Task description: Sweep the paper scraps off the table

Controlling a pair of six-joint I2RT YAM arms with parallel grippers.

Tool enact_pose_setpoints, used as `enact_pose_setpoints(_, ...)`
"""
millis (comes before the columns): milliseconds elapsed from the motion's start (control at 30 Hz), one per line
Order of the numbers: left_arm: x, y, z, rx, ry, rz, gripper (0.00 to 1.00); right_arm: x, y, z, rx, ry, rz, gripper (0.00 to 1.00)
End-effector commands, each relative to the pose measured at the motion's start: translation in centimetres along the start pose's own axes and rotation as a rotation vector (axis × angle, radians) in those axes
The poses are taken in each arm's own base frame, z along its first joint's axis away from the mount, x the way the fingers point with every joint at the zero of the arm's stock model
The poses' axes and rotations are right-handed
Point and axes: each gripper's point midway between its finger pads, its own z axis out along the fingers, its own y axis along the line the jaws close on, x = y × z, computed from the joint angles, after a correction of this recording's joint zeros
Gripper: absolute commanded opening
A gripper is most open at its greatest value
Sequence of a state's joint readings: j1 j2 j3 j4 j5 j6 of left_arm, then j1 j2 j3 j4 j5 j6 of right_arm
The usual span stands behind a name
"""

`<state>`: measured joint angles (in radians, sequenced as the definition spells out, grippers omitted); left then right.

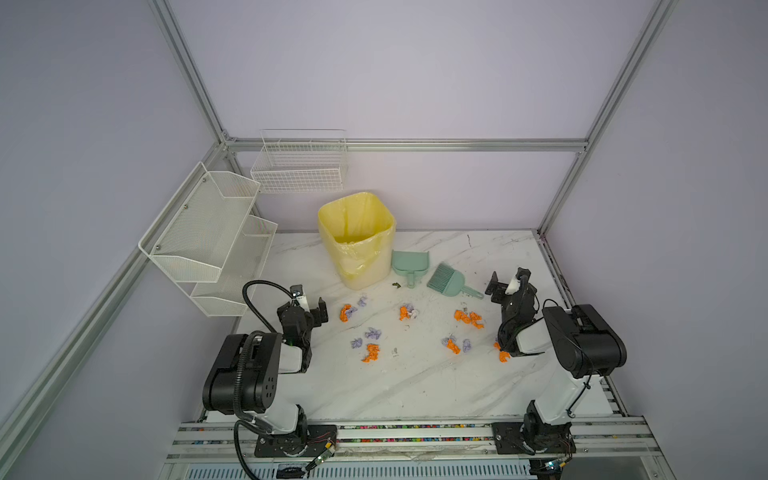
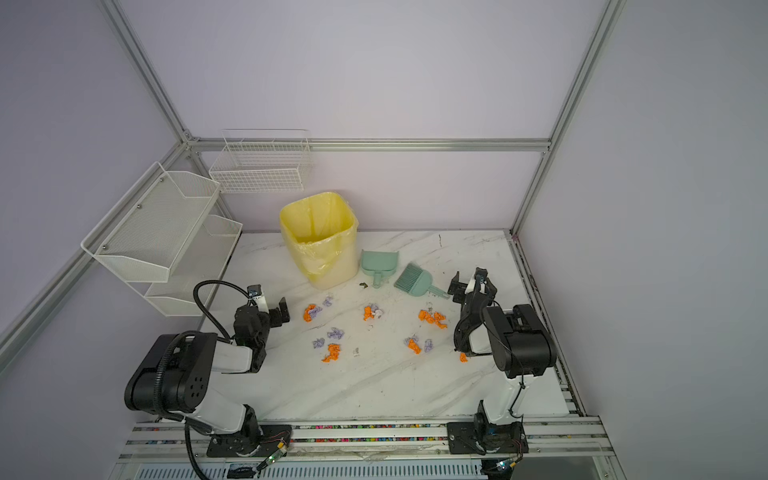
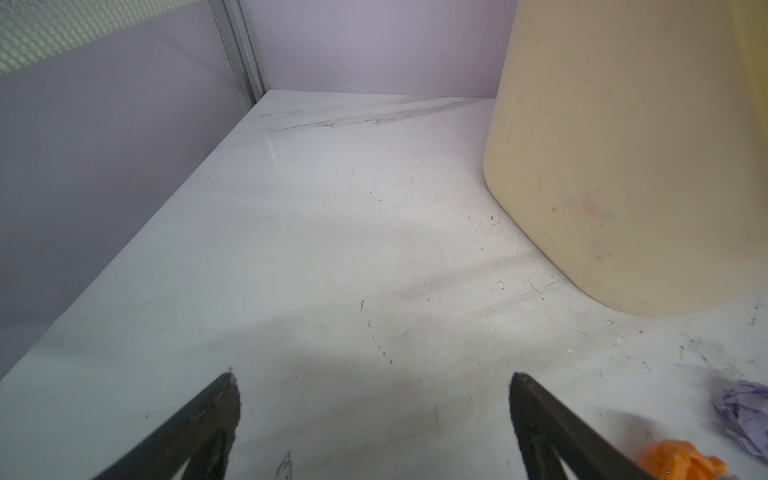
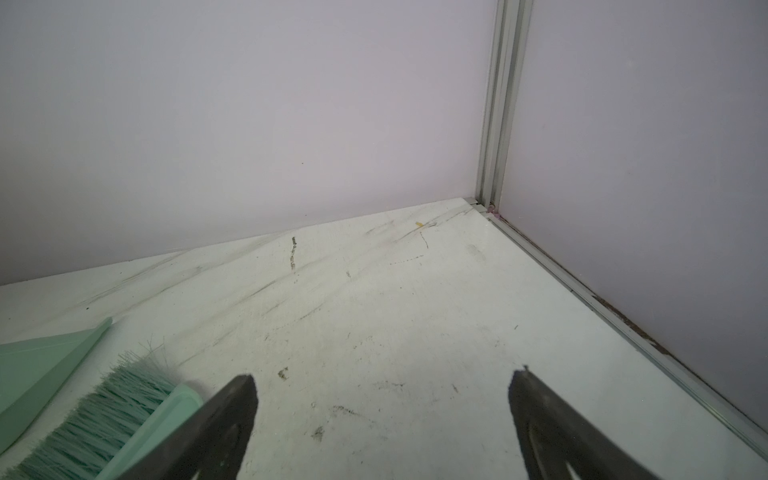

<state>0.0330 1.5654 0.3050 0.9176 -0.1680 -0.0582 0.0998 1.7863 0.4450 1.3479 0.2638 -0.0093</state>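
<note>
Pale lilac wall panels (image 1: 415, 75), joined by silver aluminium frame rails (image 1: 407, 145), enclose three sides (soft, even light), a white wire basket (image 1: 299, 174) hanging on the back one and a white two-tier mesh shelf (image 1: 199, 232) on the left.

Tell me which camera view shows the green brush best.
Both top views show it best: the green brush is seen whole and unobstructed, from bristles to handle tip. The right wrist view shows only its bristles and part of its back, close up but cut off by the frame edge. The left wrist view shows none of it.
</note>
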Motion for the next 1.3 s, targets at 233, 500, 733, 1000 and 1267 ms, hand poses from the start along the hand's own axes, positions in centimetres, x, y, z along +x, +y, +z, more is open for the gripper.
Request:
enact_pose_setpoints(233, -3.7, 0.1, 0.8, -0.003, -0.098, 0.001, 1.00, -0.7, 0.2, 0.2, -0.009, -0.021, -0.007, 0.97)
enact_pose_setpoints(500, -3.6, 0.0, 0.8, -0.001, -0.095, 0.002, 1.00, -0.7, 0.3, 0.2, -0.020, -0.022, -0.007, 0.97)
enact_pose_setpoints(733, -3.8, 0.0, 0.8, -0.001, -0.098, 0.001, 1.00, -0.7, 0.2, 0.2, -0.008, -0.020, -0.010, 0.97)
enact_pose_setpoints(1000, -3.7, 0.0, 0.8, -0.002, -0.097, 0.003, 1.00, -0.7, 0.2, 0.2, -0.008, -0.020, -0.009, 0.97)
enact_pose_setpoints(1267, -4.4, 2.1, -0.3, -0.108, -0.113, -0.062, 1.00, -3.0, 1.6, 3.2, 0.044, 0.112, -0.066, 0.97)
